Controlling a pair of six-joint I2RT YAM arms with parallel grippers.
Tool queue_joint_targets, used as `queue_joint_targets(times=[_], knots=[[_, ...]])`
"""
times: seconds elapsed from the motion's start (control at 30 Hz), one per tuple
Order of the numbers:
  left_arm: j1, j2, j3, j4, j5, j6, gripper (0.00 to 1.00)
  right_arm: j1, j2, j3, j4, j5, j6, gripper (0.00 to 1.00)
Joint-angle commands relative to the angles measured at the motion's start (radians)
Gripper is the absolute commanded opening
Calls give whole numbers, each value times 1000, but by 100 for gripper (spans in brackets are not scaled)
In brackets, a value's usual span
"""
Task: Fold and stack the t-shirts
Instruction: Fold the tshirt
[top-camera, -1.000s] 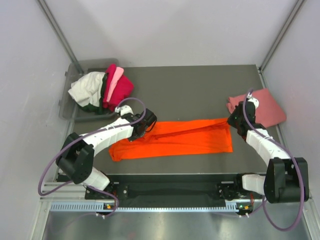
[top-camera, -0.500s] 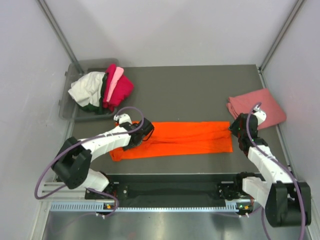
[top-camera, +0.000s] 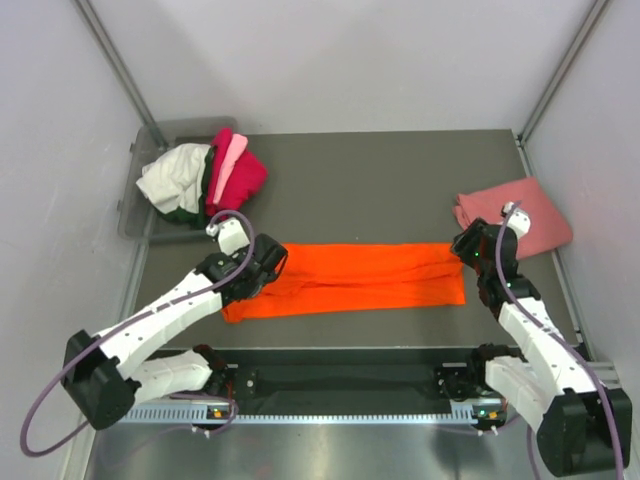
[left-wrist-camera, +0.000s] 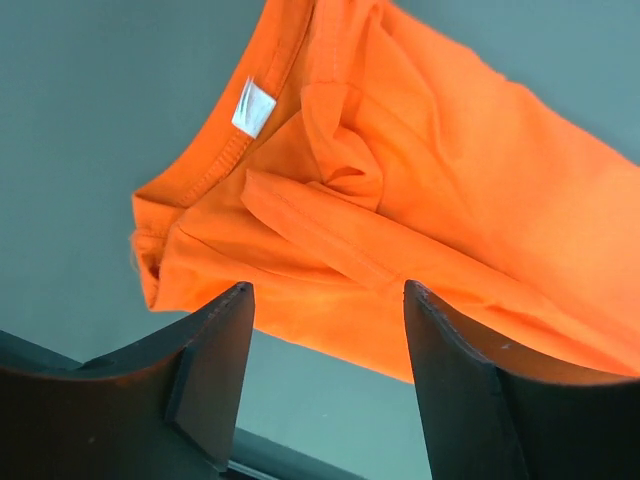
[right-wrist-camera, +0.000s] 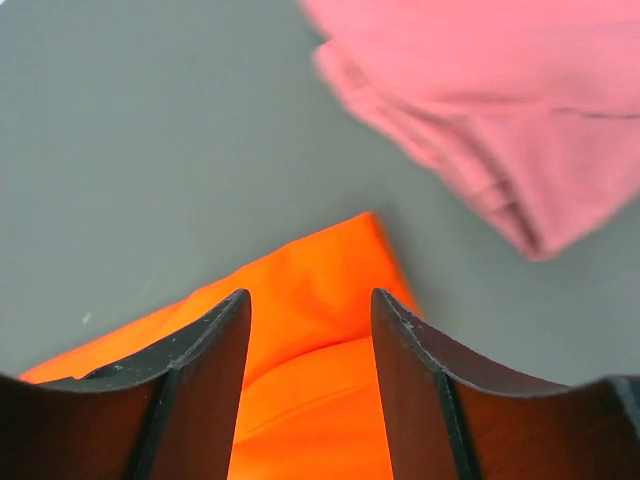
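A bright orange t-shirt (top-camera: 360, 280) lies on the dark table as a long strip folded lengthwise, running left to right. My left gripper (top-camera: 262, 262) hovers open over its left, collar end. In the left wrist view the orange cloth (left-wrist-camera: 420, 170) with a white label (left-wrist-camera: 253, 107) lies below the left gripper (left-wrist-camera: 328, 287), which holds nothing. My right gripper (top-camera: 468, 248) stands open at the strip's right end. In the right wrist view the right gripper (right-wrist-camera: 309, 293) is above the orange corner (right-wrist-camera: 300, 390). A folded salmon-pink t-shirt (top-camera: 525, 215) (right-wrist-camera: 500, 100) lies to the right.
A grey bin (top-camera: 140, 215) at the back left holds a heap of white (top-camera: 172, 182), dark green (top-camera: 205, 190), light pink (top-camera: 230, 160) and magenta (top-camera: 243, 180) shirts. Pale walls close in the table on three sides.
Both grippers have gone from shut to open and let go of the orange shirt, which now lies flat. Both arms have risen a little.
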Motion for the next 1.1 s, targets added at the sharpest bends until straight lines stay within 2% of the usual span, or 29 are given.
queue_joint_targets(times=[0.0, 0.1, 0.2, 0.23, 0.33, 0.37, 0.57, 0.8, 0.97, 1.07], knots=[[24, -56, 49, -46, 9, 71, 68, 76, 28, 70, 7, -80, -16, 51], [90, -90, 79, -46, 44, 129, 72, 228, 77, 97, -2, -63, 15, 51], [211, -104, 79, 12, 115, 235, 72, 361, 120, 120, 13, -42, 67, 52], [293, -104, 62, 36, 186, 293, 72, 394, 134, 127, 22, -38, 78, 52], [436, -91, 36, 87, 308, 373, 71, 483, 207, 169, 30, -25, 118, 53], [454, -88, 33, 93, 346, 380, 70, 501, 223, 180, 33, -18, 133, 53], [472, -114, 1, 154, 354, 381, 70, 664, 326, 242, 50, 52, 187, 53], [474, -182, -75, 240, 344, 349, 68, 819, 512, 358, 70, 92, 216, 48], [475, -177, -116, 320, 336, 337, 69, 853, 643, 464, 84, 34, 259, 48], [478, -121, -101, 343, 350, 344, 65, 867, 695, 485, 150, -8, 297, 46]])
